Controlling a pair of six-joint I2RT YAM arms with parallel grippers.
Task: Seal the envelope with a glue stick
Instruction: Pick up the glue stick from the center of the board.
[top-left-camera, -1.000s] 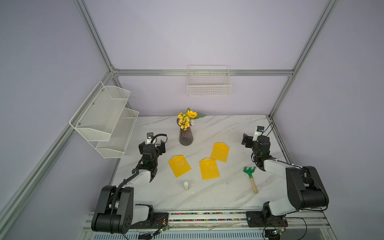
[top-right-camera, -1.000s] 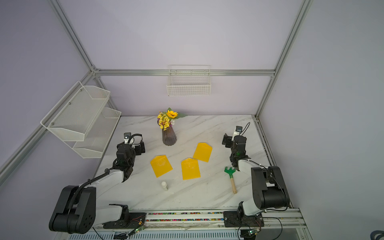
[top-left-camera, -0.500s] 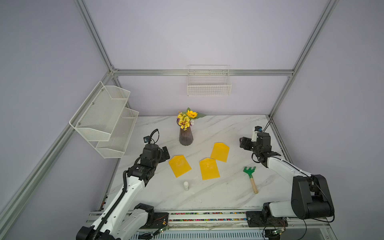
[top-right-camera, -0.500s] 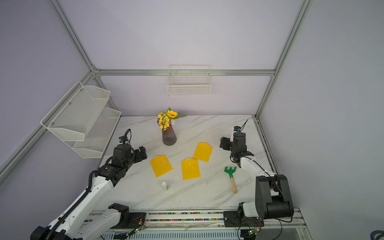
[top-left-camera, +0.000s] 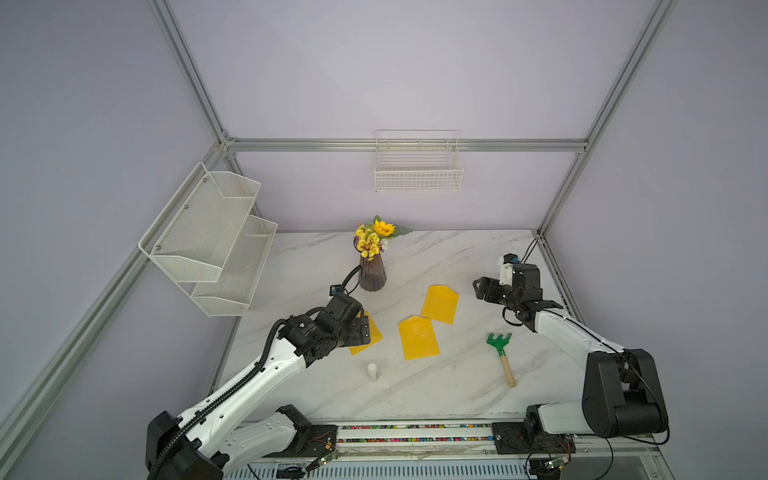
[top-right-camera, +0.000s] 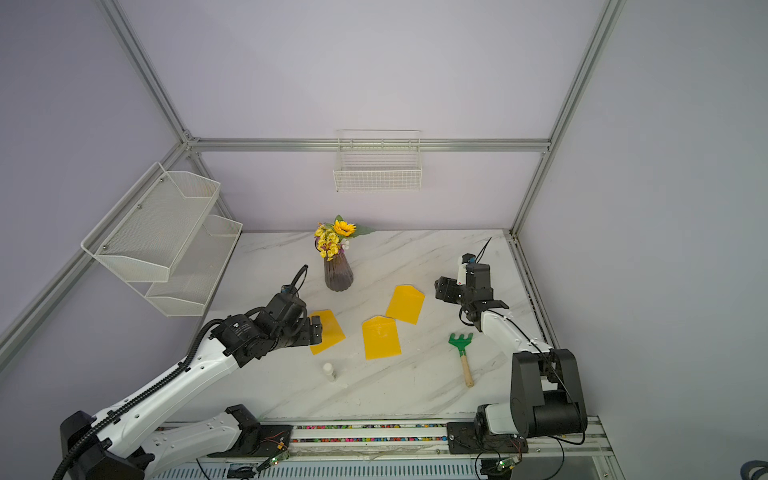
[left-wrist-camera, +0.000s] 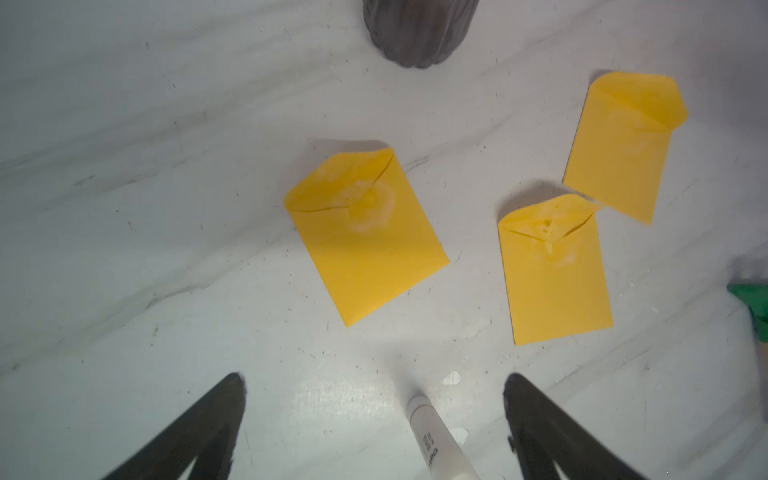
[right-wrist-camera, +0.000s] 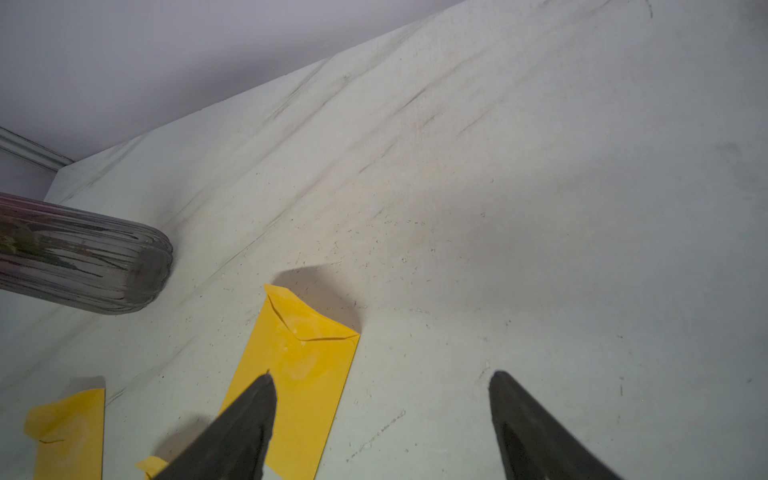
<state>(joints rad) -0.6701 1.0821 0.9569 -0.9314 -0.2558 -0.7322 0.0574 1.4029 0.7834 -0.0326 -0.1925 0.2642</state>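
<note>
The marbled white tabletop (top-left-camera: 436, 386) sits inside a lavender-walled frame, with everything on it laid between my two arms. My left claw (left-wrist-camera: 374, 380) hangs wide open and empty by the nearest envelope (left-wrist-camera: 365, 237). In the wrist view the glue stick (left-wrist-camera: 436, 440) shows between my jaws but short of their tips, so I am lined up on it, not around it.

In both top views the stick stands upright and alone toward the front edge, clear of the paper. It is a free-standing post, and I judge it wants a level pinch on the barrel or it will topple.

Beyond the nearest envelope lie the middle envelope (left-wrist-camera: 555, 270) and the far envelope (left-wrist-camera: 623, 145). All three are yellow, with flaps open and whitish smears at the flap points. None is stuck shut.

My right claw (right-wrist-camera: 382, 376) is also open and holds nothing, and it hovers near the far envelope. I think it is placed there to steady paper while the other arm works. The vase (top-left-camera: 372, 274) stands behind, and the green rake (top-left-camera: 500, 353) lies off to my right, out of the way.
</note>
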